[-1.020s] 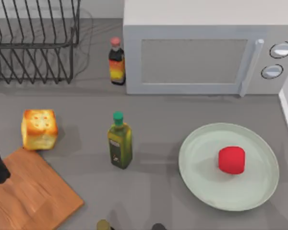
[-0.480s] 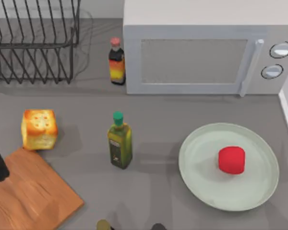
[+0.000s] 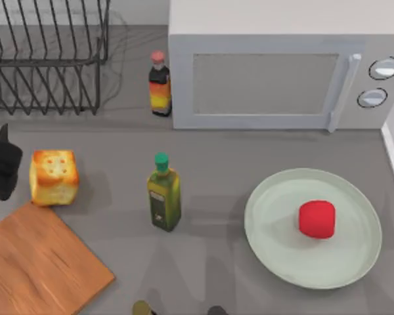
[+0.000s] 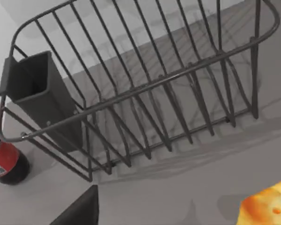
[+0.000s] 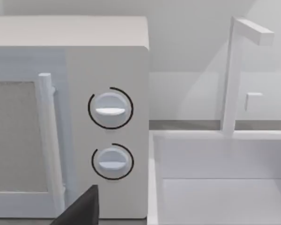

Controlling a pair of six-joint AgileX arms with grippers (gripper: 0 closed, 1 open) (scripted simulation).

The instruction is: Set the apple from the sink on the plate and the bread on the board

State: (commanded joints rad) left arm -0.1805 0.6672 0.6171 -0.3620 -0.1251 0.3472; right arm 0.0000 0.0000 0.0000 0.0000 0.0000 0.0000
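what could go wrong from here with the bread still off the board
1. The left gripper sits right beside the bread, at its left; a low or off-centre approach could shove the loaf toward the oil bottle rather than grasp it.
2. The bread rests just off the board corner, so a dragged loaf might catch that edge and tip.
3. The apple already lies on the plate; that half looks safe.

On your bench you have: one apple (image 3: 316,218); one plate (image 3: 273,248); one bread chunk (image 3: 53,177); one cutting board (image 3: 39,269); one microwave (image 3: 285,65), two dials; one dish rack (image 3: 46,56); one olive-oil bottle (image 3: 163,194); one sauce bottle (image 3: 159,84); one cola bottle (image 4: 4,161); one sink (image 5: 220,187); one faucet (image 5: 236,70).
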